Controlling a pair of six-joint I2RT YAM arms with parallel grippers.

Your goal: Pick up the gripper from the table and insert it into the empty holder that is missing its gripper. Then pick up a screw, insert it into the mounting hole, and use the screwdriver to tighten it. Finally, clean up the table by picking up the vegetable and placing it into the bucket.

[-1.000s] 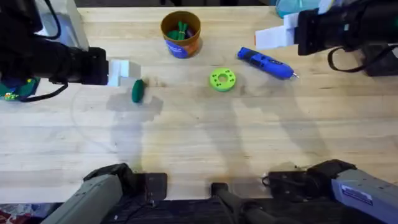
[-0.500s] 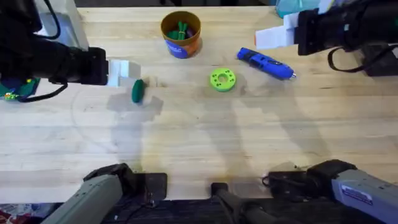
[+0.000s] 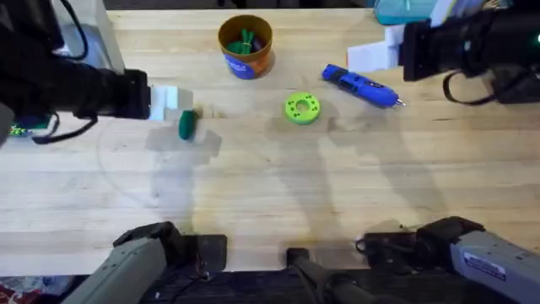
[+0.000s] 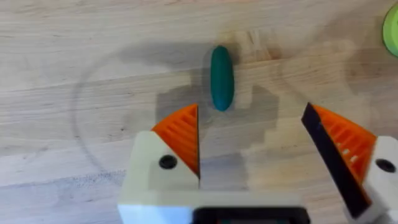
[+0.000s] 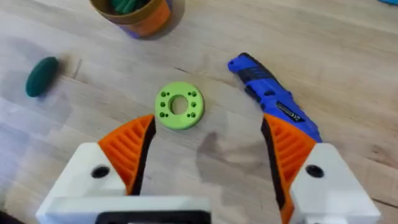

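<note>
The vegetable (image 3: 186, 124), a dark-green oval, lies on the table left of centre. My left gripper (image 3: 175, 101) hovers just beside and above it. In the left wrist view the vegetable (image 4: 221, 78) lies just ahead of my open left gripper (image 4: 252, 143), nothing between its orange pads. The orange bucket (image 3: 245, 46) with green pieces stands at the back centre. The blue screwdriver (image 3: 361, 86) lies at the back right. My right gripper (image 3: 359, 55) hangs above it, open (image 5: 208, 152) and empty. The loose gripper, the holder and the screw are out of view.
A bright-green round disc with holes (image 3: 301, 108) lies between the vegetable and the screwdriver, also under my right gripper as the disc (image 5: 179, 106). Bare wood stretches across the table's near half (image 3: 270, 194). Both arm bases sit at the near edge.
My left arm has barely moved. The right arm has barely moved. Nothing on the table has moved.
</note>
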